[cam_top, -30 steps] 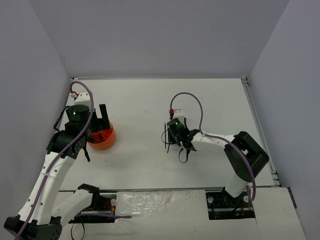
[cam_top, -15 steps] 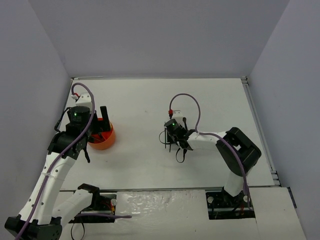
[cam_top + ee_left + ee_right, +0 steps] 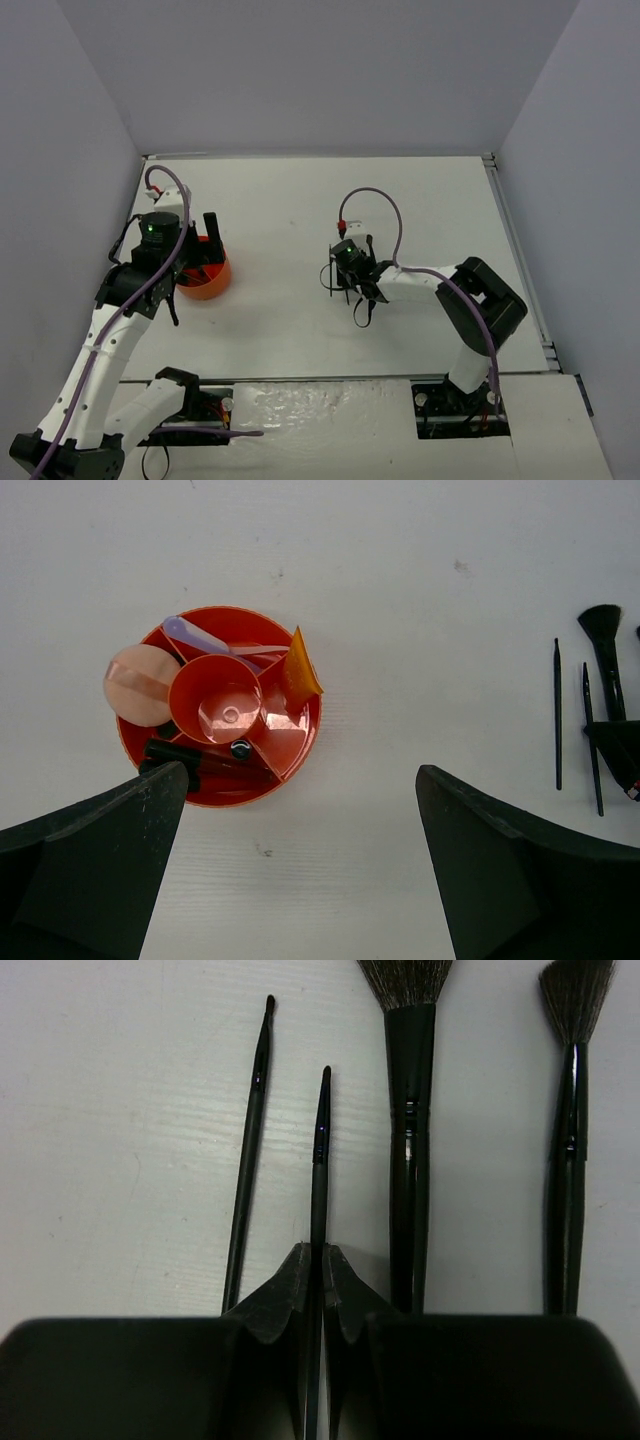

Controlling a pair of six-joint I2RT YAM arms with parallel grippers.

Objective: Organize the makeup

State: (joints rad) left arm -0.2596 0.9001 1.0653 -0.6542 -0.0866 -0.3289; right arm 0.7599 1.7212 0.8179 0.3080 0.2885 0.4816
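**Item 1, nearest.** Right gripper, jaws drawn together on one thin brush, pinched low on the handle. In the wrist view the brush's long axis runs six to twelve o'clock, tip at twelve, straight out from the fingers. Whether it has left the table cannot be told.

**Item 2.** Brushes alongside, roughly parallel.
- Second thin brush at nine o'clock.
- Full-headed brush and angled brush at three.
- Count: four brushes, two thin, two bristled.

**Item 3, far.** Orange tub, one, at nine o'clock of the right gripper in the top view, well apart.
- Holds one pink puff and one lilac applicator.
- Left gripper hangs over it, jaws wide, empty.
- The left arm is nearer the tub, the right nearer the brushes.
- Judged: the carry runs toward nine o'clock.
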